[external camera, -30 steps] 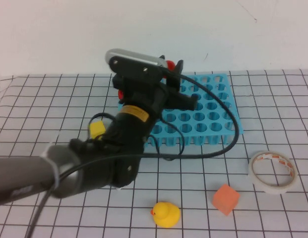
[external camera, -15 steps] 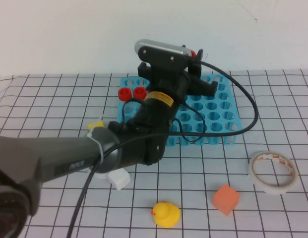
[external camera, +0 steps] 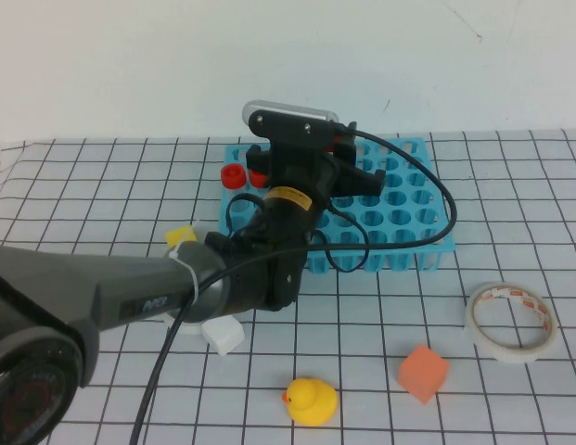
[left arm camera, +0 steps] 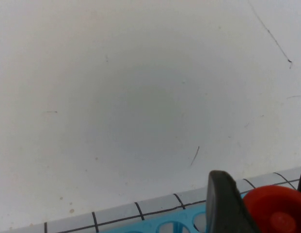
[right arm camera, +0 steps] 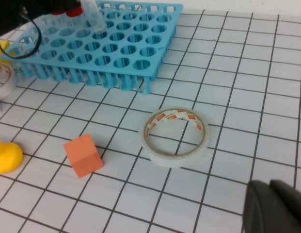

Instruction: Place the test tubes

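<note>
The left gripper [external camera: 347, 151] hangs over the blue rack [external camera: 403, 204], about the middle of its far rows, with its fingers clamped on the red cap of a test tube [left arm camera: 275, 217]. In the right wrist view the clear body of that tube points down at the rack's holes. Its tip seems to sit just inside one, though the angle makes that hard to confirm. Two more red-capped tubes [external camera: 234, 174] stand upright in the rack's far left corner (side by side, caps almost touching). The rack sits toward the far edge of the table [external camera: 102, 176]. The right gripper [right arm camera: 276, 206] has its fingers together on nothing and hovers over the table's near right part, near the tape roll [external camera: 510, 320]. An orange cube [external camera: 422, 373] and a yellow duck [external camera: 311, 400] lie by the near edge.
</note>
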`<state>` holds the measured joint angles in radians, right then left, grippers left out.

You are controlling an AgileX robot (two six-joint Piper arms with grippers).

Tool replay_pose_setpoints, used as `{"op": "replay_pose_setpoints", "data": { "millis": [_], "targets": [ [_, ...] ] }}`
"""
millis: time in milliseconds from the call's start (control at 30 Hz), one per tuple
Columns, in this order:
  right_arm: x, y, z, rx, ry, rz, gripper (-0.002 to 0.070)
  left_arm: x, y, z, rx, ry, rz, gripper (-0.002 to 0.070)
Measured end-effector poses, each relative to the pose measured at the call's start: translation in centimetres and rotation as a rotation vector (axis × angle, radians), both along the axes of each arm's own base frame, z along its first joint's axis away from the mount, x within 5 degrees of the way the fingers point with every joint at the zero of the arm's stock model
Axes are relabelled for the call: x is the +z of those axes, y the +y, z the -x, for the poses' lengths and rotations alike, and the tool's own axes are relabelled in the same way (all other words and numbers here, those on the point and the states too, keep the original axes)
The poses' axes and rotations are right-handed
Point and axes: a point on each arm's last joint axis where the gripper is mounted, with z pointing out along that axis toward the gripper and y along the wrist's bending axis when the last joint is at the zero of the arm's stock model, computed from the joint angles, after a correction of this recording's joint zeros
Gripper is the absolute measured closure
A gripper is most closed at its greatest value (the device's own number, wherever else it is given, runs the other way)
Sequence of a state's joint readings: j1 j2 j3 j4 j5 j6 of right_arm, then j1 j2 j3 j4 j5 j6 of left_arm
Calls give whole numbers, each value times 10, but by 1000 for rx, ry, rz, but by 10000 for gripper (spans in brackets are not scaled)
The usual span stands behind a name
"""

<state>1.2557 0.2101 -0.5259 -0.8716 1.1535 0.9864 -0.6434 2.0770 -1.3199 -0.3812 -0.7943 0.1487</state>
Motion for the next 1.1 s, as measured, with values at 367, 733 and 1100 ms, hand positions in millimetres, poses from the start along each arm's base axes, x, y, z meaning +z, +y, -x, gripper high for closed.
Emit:
{"op": "replay_pose_setpoints", "data": {
  "millis": [367, 733, 1100],
  "targets": [
    [-1, 0, 0, -5, 0, 6, 678, -1, -2, -1, -46, 30, -13, 418],
    [-1, 0, 0, -6, 0, 6, 678, -1, -4, 0, -67, 22, -34, 419],
    [-1, -1, 0, -7, -3, 7, 678, -1, -6, 1, -98, 1, -70, 419]
  ]
}}
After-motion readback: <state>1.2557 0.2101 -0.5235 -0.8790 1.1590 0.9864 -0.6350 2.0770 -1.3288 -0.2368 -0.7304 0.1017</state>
